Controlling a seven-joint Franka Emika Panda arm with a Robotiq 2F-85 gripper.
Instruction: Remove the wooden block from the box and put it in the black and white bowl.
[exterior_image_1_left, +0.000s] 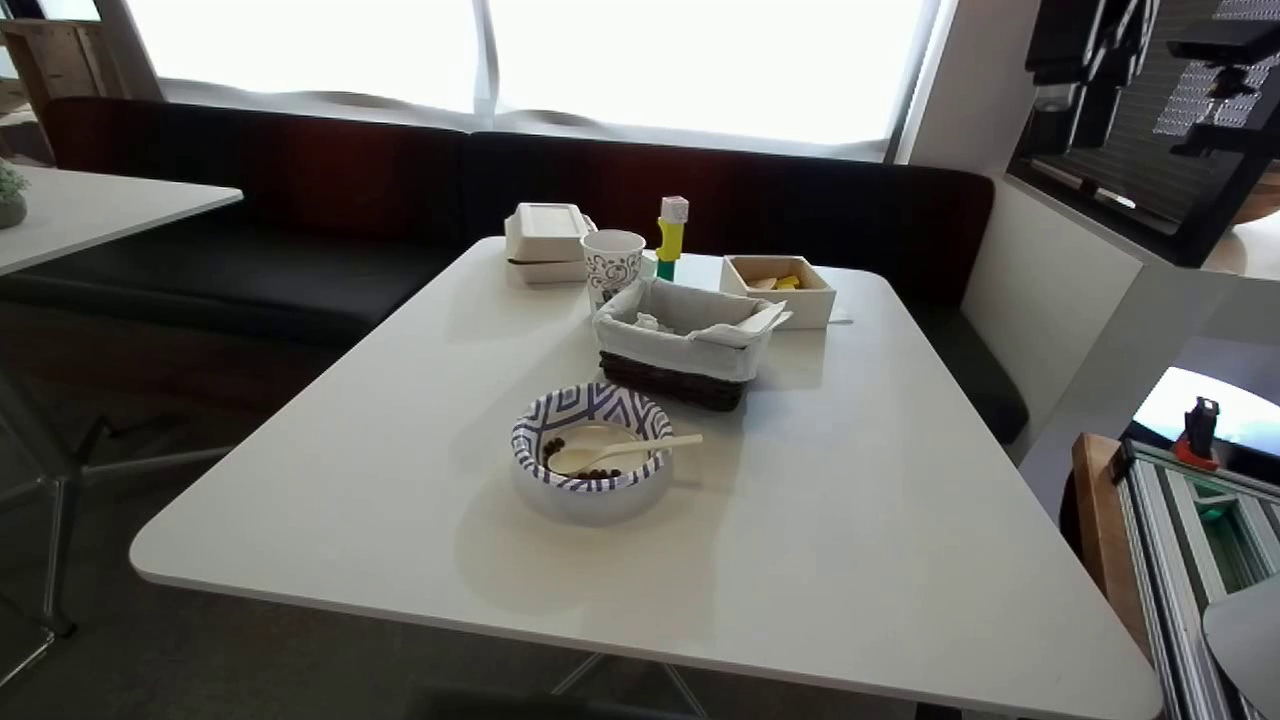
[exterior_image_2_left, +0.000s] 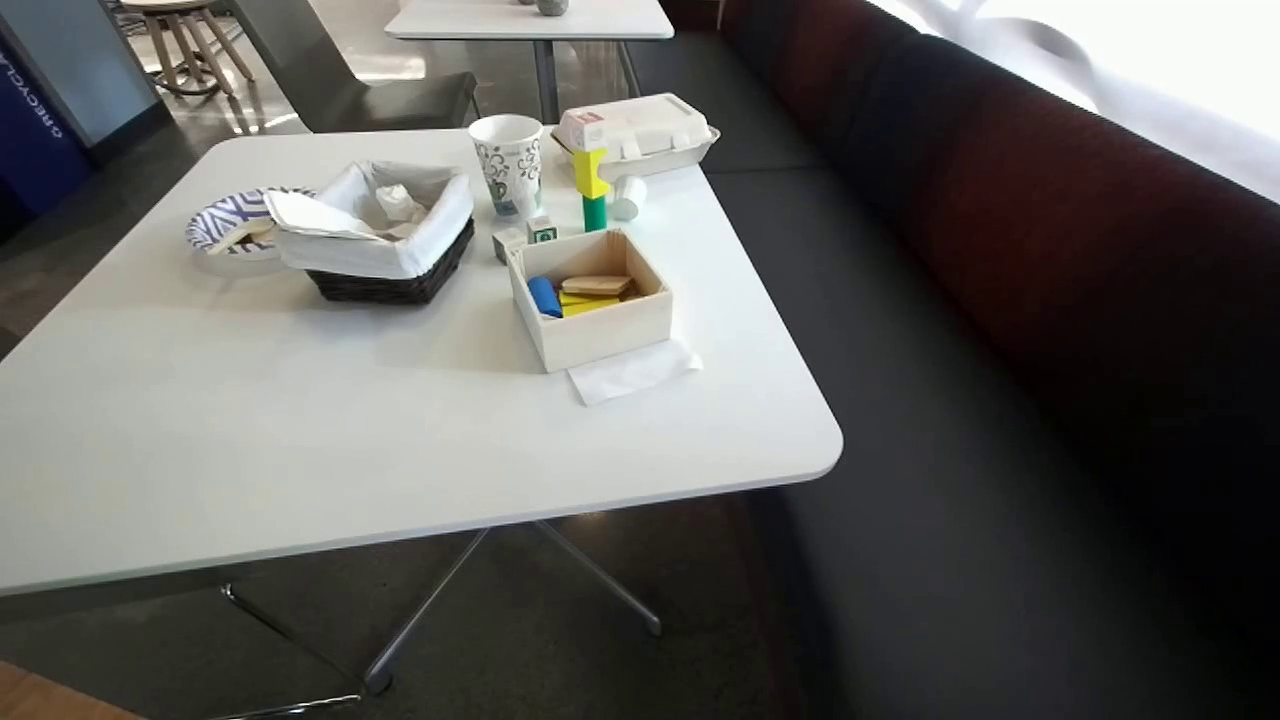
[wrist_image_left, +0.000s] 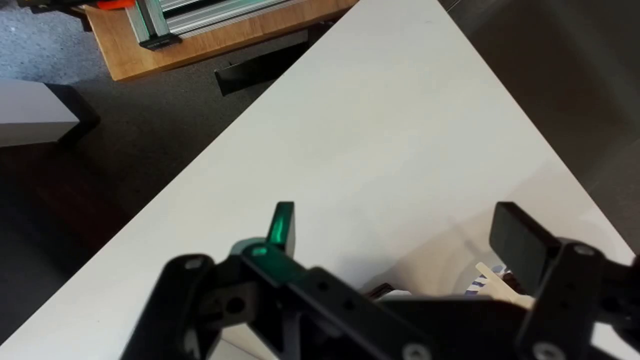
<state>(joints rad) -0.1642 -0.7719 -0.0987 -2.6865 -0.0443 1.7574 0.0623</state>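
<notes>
Table (exterior_image_1_left: 850, 560): bowl (exterior_image_1_left: 600, 487) sitting mid-frame in an exterior view
Window (exterior_image_1_left: 690, 70): glowing up top
Gripper (wrist_image_left: 392, 225): standing wide, lower wrist view

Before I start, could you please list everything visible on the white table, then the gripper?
Open square wooden box: one, pale, on table
Flat wooden block: at least one, tan, in box
Toy blocks: at least two, blue and yellow, in box
Lined wicker basket: one, brown and white, near box
Papers: at least two, white, in basket
Round patterned bowl: one, dark and white, near basket
Spoon: one, cream, in bowl
Small balls: several, dark, in bowl
Printed paper cup: one, white, near basket
Lidded container: one, white, near cup
Block tower: one, green, yellow and white, near box
Small cubes: two, greyish, near box
Short cylinder: one, white, near tower
Napkin: one, white, beside box
Gripper: one, black, open, in wrist view
</notes>
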